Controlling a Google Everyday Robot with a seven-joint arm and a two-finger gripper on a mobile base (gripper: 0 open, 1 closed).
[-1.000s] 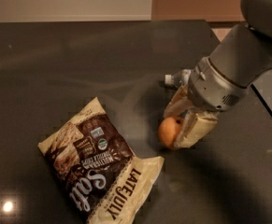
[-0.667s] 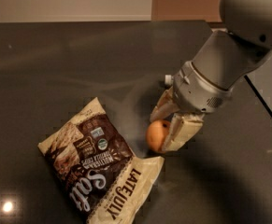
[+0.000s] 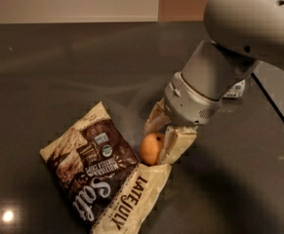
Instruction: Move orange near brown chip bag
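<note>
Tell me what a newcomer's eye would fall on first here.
The big grey arm at upper right stands out first. Its gripper is low at centre, with its fingers closed around the orange. At lower left the brown chip bag lies flat on the dark table, its upper edge right by the orange.
</note>
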